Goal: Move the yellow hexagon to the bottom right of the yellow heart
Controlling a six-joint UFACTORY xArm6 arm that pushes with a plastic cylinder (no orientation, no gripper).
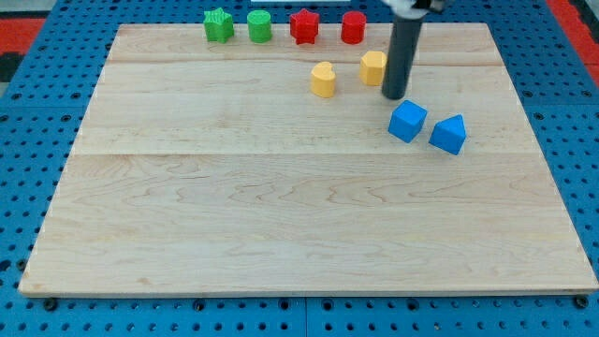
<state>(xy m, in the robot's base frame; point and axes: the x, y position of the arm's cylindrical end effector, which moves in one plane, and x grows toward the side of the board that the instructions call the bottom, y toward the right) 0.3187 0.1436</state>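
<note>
Right of the yellow heart block (323, 80) on the wooden surface (281, 206), yellow hexagon block (372, 67) sits just behind and left of my tip (394, 96). No claw fitted. Risk: off-centre push spins hexagon into blue cube (407, 121).

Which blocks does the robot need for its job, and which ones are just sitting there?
Needed for the job:
- yellow hexagon block, just left of my tip
- yellow heart block, further left

Just lying about:
- green star block and green round block, at the view's top
- red star block and red round block, beside them
- two blue blocks, below my tip
</note>
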